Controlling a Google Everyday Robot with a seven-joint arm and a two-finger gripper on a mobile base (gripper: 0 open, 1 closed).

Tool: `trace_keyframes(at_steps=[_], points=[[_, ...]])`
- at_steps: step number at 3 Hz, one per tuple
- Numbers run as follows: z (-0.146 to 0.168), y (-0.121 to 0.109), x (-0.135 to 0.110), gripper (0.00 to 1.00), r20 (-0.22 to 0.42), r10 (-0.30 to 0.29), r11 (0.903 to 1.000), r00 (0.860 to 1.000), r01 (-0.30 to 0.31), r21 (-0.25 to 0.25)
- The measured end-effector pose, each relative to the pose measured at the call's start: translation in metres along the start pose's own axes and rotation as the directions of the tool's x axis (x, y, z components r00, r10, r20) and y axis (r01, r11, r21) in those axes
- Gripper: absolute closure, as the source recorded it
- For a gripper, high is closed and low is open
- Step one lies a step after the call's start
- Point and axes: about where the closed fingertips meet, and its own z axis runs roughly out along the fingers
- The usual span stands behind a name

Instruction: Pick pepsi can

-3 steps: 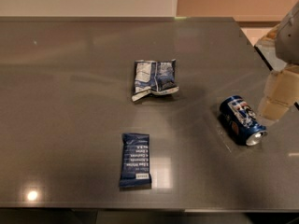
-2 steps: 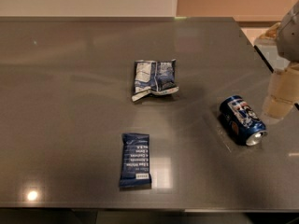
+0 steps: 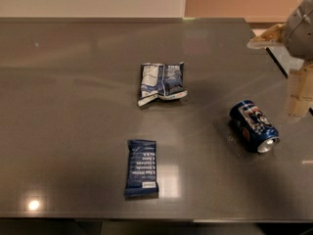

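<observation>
The pepsi can (image 3: 254,126) lies on its side on the dark grey table (image 3: 73,82), at the right, with its silver end towards the front right. It is blue with a red, white and blue logo. My gripper (image 3: 299,96) hangs at the right edge of the camera view, just right of the can and a little behind it, not touching it. The arm's grey body (image 3: 303,26) is above it.
A wrinkly blue-and-white foil bag (image 3: 162,82) lies near the table's middle. A flat dark blue snack bar wrapper (image 3: 142,167) lies at the front centre. The table's right edge runs just behind my gripper. A wall stands behind the table.
My gripper has turned, its back finger swinging to the left and its front finger to the right, a little farther from the can. The can, bag and bar have not moved.
</observation>
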Motion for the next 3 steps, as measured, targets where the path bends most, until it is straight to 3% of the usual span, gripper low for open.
trace_keyframes(at_steps=[1,2,3], points=[[0.007,0.001,0.004,0.00,-0.005,-0.182,0.9832,0.983,0.182,-0.014],[0.013,0.008,0.009,0.00,-0.018,-0.349,0.9372,0.937,0.348,-0.020],[0.020,0.020,0.015,0.00,-0.036,-0.505,0.8629,0.862,0.505,-0.028]])
